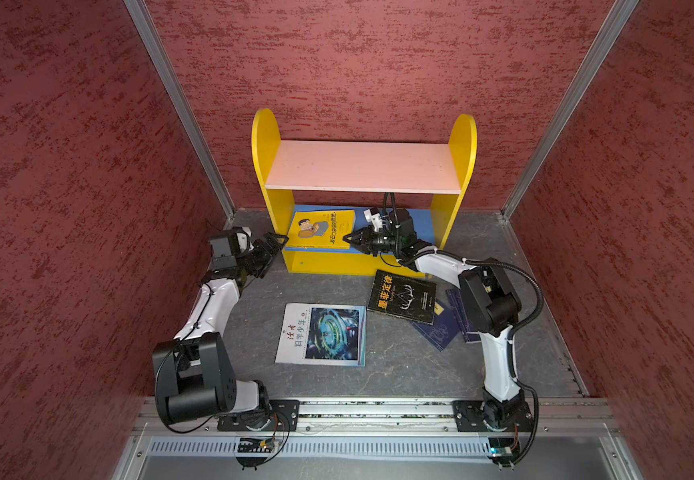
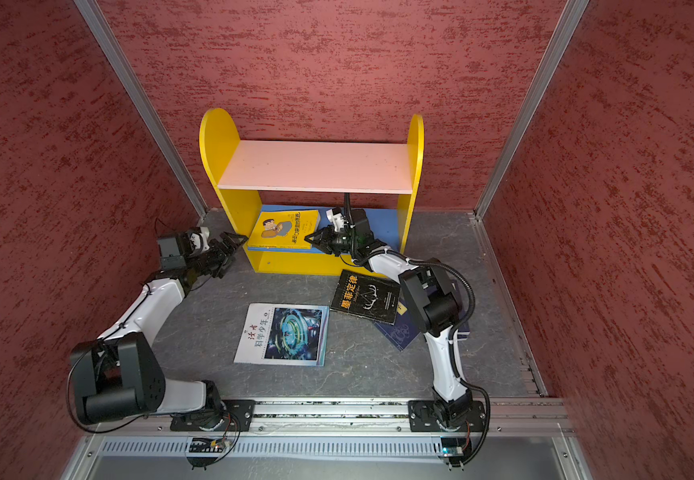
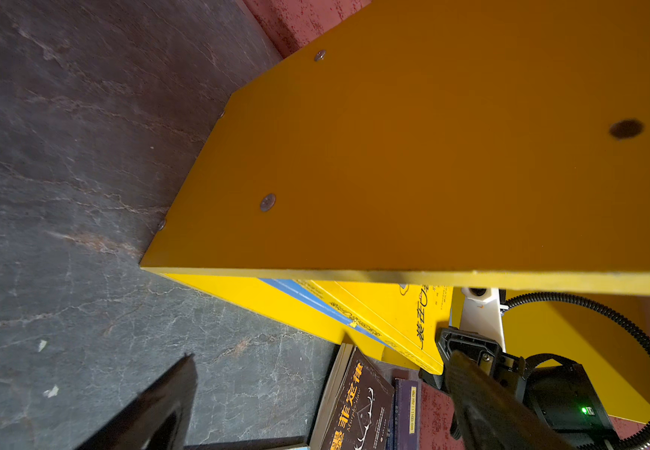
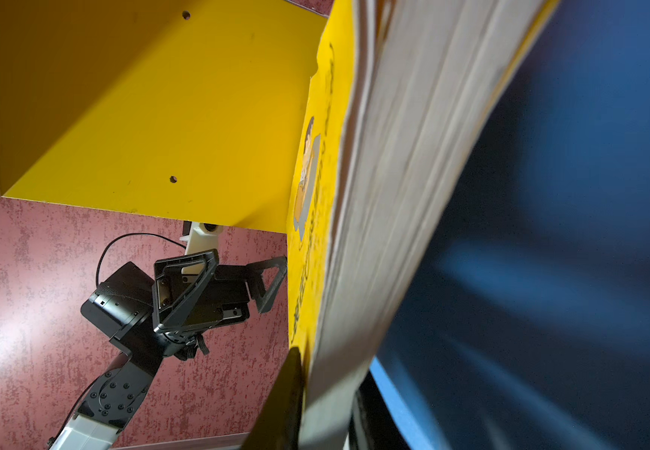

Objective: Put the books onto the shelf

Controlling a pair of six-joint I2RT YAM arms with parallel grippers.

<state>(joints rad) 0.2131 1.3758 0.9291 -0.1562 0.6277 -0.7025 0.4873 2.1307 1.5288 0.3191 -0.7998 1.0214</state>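
Observation:
The shelf [image 1: 362, 166] [image 2: 316, 166] stands at the back wall. A yellow cartoon-cover book [image 1: 320, 228] [image 2: 283, 228] lies over its blue lower board [image 1: 422, 224], front edge sticking out. My right gripper [image 1: 348, 240] [image 2: 310, 239] [image 4: 325, 389] is shut on that book's right edge; its pages [image 4: 393, 195] fill the jaws. My left gripper [image 1: 274, 243] [image 2: 235, 243] [image 3: 321, 362] hangs open and empty beside the shelf's left side panel [image 3: 432, 156]. On the floor lie a white magazine [image 1: 322, 334] [image 2: 283, 334], a black book [image 1: 401, 296] [image 2: 365, 297] [image 3: 358, 409] and navy books [image 1: 441, 332] [image 2: 399, 332] partly under it.
Red walls close in on three sides. The grey marbled floor [image 1: 399, 365] ends at a metal rail [image 1: 378, 409] carrying both arm bases. The right arm's elbow [image 1: 489, 299] hangs over the navy books. The pink upper board overhangs the right wrist.

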